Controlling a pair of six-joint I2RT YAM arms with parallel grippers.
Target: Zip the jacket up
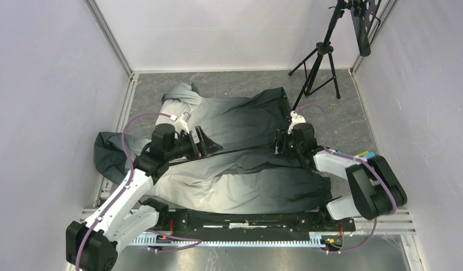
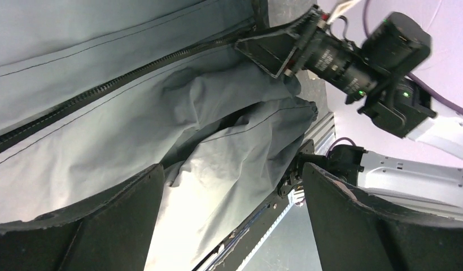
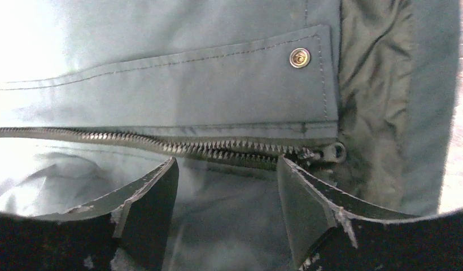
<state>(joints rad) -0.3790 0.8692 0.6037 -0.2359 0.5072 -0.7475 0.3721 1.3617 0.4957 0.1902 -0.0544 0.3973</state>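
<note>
Right gripper (image 3: 226,217) jaws part open, nothing held. Zipper (image 3: 161,144) runs crosswise just past the tips, and its slider (image 3: 325,152) sits off to the side of the gap. Jacket (image 1: 235,169) lies spread between both arms. Left gripper (image 2: 232,226) is wide open and empty, probably hovering. Right arm is nearer the slider.

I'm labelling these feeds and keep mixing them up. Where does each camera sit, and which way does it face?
Top external: above and behind the robot, looking down on the jacket; left arm and right arm show, with left gripper and right gripper over its middle.
Left wrist: on the left arm, looking past its own fingers along the zipper toward the right gripper.
Right wrist: on the right arm, looking down between its own fingers at the zipper slider.
Shared: both wrist views show the zipper.
</note>
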